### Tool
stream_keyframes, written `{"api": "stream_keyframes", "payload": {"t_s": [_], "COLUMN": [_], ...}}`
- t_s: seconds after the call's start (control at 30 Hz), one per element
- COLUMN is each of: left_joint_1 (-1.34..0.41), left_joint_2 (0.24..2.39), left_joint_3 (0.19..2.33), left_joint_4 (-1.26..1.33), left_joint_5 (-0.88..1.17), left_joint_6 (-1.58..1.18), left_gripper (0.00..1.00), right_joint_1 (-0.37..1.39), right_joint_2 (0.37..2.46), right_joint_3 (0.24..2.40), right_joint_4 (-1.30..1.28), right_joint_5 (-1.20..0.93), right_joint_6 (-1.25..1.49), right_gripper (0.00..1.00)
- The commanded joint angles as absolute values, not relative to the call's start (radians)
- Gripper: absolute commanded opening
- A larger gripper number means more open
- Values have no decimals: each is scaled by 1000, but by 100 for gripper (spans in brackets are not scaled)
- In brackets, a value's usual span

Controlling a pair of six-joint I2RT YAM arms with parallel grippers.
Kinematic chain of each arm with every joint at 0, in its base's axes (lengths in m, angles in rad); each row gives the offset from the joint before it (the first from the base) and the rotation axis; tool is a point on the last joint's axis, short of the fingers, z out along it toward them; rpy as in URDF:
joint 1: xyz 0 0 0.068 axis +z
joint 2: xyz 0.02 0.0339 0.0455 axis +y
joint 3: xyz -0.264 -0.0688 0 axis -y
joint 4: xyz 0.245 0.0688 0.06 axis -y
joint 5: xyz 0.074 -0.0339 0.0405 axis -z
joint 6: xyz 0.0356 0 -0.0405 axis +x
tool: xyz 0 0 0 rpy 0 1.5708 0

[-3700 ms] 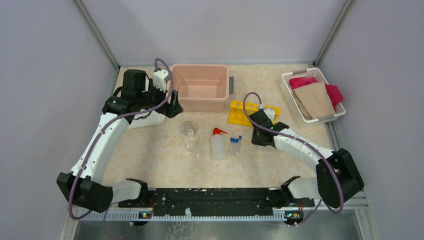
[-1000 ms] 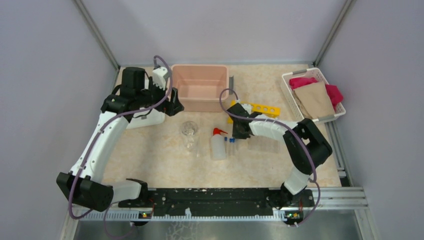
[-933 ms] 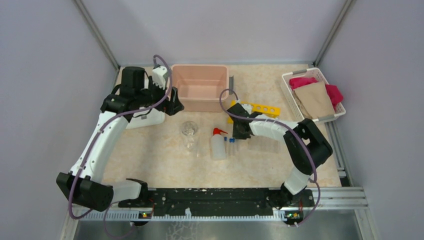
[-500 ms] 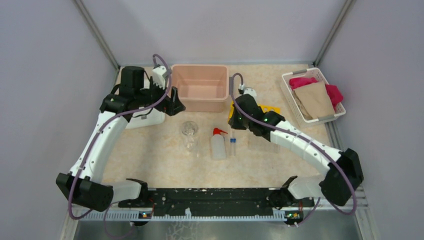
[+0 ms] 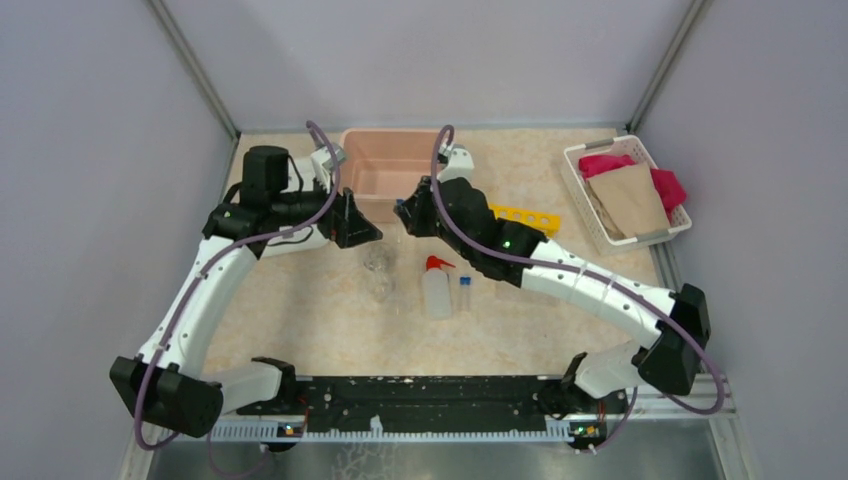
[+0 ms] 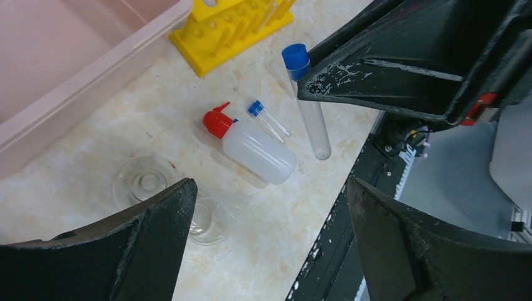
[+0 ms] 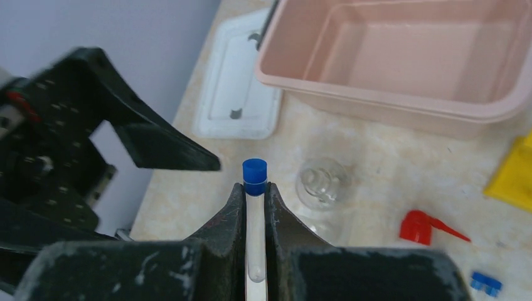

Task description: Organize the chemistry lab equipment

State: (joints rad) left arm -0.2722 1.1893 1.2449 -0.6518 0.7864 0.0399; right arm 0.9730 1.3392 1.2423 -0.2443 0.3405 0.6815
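Pinching a blue-capped tube [image 7: 255, 219], cap outward, in the right gripper [image 7: 255, 188], raised near the glass flask [image 7: 320, 182] and pink bin [image 7: 376, 110]; holding the left gripper [image 6: 270, 185] wide apart, empty, just opposite.

A beige, marble-patterned tabletop [image 5: 330, 330] fills the bottom of a three-sided booth. Plain pale lilac-grey panels enclose it: a back wall [image 5: 430, 60] along the far edge, a left wall [image 5: 90, 150] and a right wall [image 5: 770, 150] along the side edges. Slim grey metal posts rise slanting from the far left corner [image 5: 195, 70] and the far right corner [image 5: 660, 65]. A grey metal rail [image 5: 663, 262] borders the right edge. Along the near edge runs a black, scuffed mounting bar [image 5: 430, 390], with a ridged aluminium strip [image 5: 430, 430] just in front and a dull grey metal surface [image 5: 430, 460] below. Light is soft and even, and the shadows on the tabletop are faint.
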Motion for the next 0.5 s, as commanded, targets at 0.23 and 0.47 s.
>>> {"api": "stream_keyframes", "payload": {"t_s": [0.23, 0.47], "left_joint_1": [-287, -287], "left_joint_2": [1191, 1192], "left_joint_3": [1168, 1169], "left_joint_4": [-555, -545], "left_joint_5": [883, 870], "left_joint_6": [-16, 22], "left_gripper": [83, 58], "right_joint_1": [1054, 1065], "right_joint_2": [1472, 1471], "right_joint_3": [1417, 1403], "right_joint_4": [-21, -23], "right_joint_5": [400, 401], "right_joint_6": [664, 671], "right_gripper": [0, 0]}}
